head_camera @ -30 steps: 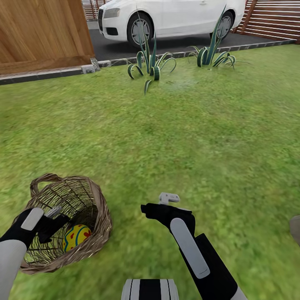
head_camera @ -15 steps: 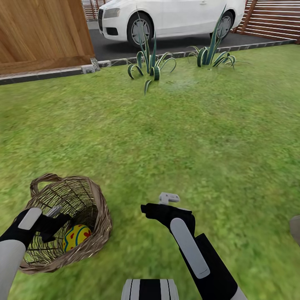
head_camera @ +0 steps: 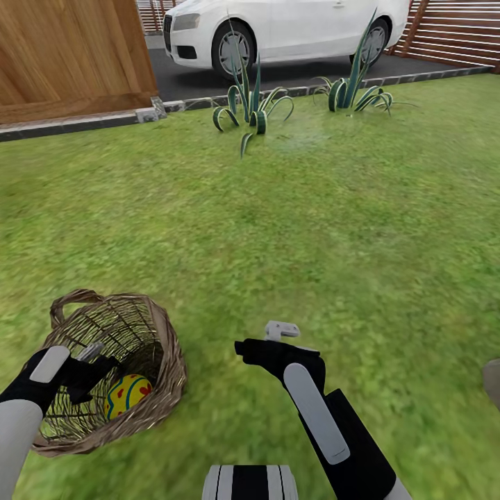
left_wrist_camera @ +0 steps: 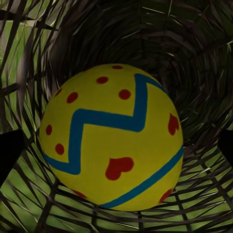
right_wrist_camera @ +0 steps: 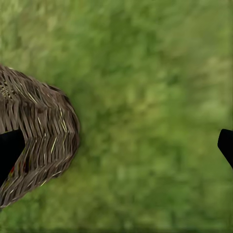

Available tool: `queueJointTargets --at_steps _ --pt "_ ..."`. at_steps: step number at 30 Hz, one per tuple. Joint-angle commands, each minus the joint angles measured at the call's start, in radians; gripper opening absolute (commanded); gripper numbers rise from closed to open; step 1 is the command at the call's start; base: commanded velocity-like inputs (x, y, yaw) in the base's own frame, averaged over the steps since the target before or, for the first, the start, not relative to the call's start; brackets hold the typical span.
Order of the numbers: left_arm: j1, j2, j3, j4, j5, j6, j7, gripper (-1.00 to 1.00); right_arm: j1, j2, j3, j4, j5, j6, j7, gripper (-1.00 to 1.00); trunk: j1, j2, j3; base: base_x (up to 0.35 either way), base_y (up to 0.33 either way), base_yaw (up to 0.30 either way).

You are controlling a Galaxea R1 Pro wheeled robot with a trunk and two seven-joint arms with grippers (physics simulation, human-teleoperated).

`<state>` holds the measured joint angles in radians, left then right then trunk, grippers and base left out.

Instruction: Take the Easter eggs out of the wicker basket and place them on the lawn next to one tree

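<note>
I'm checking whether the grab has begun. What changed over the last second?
Very little: the left gripper eased slightly deeper into the wicker basket toward the Easter egg, without taking hold of it. The egg, the basket and the right gripper above the lawn stayed put.

One Easter egg (head_camera: 127,394) inside one wicker basket (head_camera: 163,326); beyond the basket, two spiky plants (head_camera: 250,107) and one white car (head_camera: 285,28).
</note>
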<state>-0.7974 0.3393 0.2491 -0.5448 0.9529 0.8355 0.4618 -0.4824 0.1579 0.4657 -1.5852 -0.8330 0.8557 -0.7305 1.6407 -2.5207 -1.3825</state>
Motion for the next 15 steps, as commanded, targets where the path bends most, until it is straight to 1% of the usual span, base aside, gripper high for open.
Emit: queueJointTargets --at_steps 1,15 --pt "0.0 0.0 0.003 -0.001 0.01 0.002 0.011 1.0 -0.001 0.0 0.001 -0.001 -0.009 0.002 -0.01 1.0 0.0 0.0 -0.001 0.0 0.0 0.0" --pt "0.0 0.0 0.003 -0.005 0.01 0.002 0.012 1.0 -0.001 0.0 0.001 -0.001 -0.009 0.002 -0.01 1.0 0.0 0.0 -0.001 0.0 0.0 0.0"
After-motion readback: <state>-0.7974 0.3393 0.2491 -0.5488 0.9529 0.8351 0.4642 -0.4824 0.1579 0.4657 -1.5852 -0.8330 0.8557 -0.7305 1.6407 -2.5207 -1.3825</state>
